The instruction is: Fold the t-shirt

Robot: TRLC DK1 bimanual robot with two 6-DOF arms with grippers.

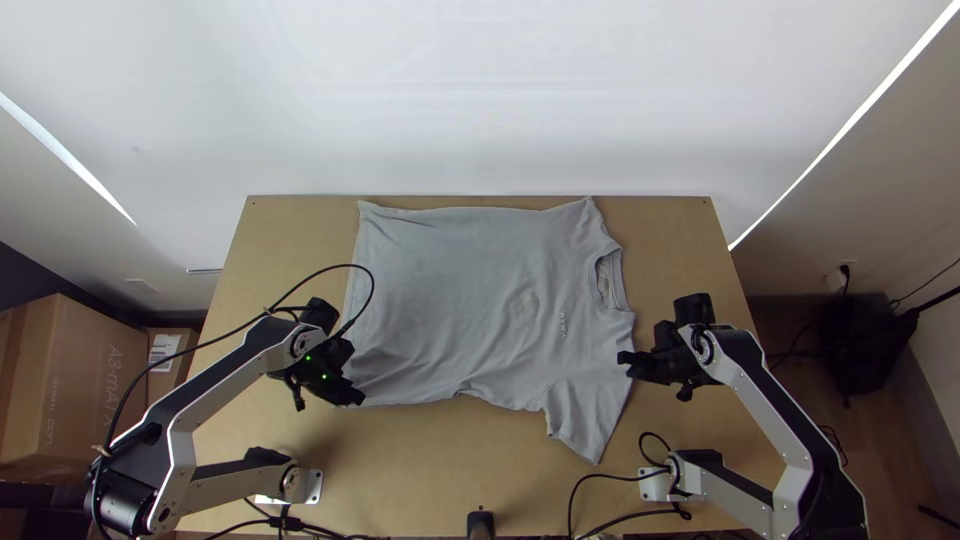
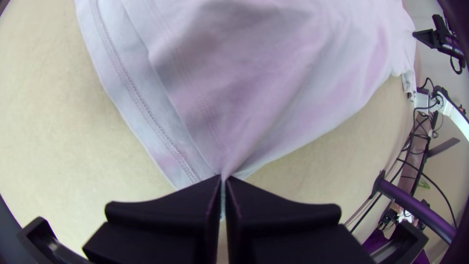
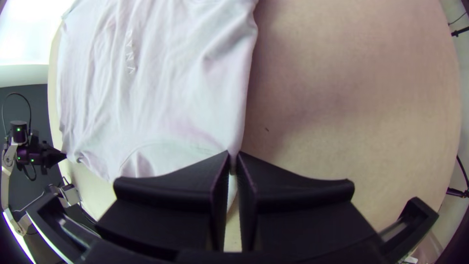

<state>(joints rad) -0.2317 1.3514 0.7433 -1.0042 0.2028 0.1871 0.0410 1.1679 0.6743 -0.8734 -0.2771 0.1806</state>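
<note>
Broadly spread, the grey t-shirt (image 1: 450, 300) lies across the bench (image 1: 400, 450), between the two grippers. The left gripper (image 1: 354, 398) pinches the near corner of its hem between pressed-in fingers; the right gripper (image 1: 624, 362) has its fingers closed on the shirt's edge at the near shoulder.

The light wooden worktop (image 1: 280, 235) carries a grey t-shirt (image 1: 460, 300), spread out with shallow wrinkles. Its hem (image 1: 355, 275) faces the worktop's left edge, its neckline (image 1: 611, 280) the right; one side runs near the far edge, and a sleeve (image 1: 590, 420) points toward the near edge.
</note>
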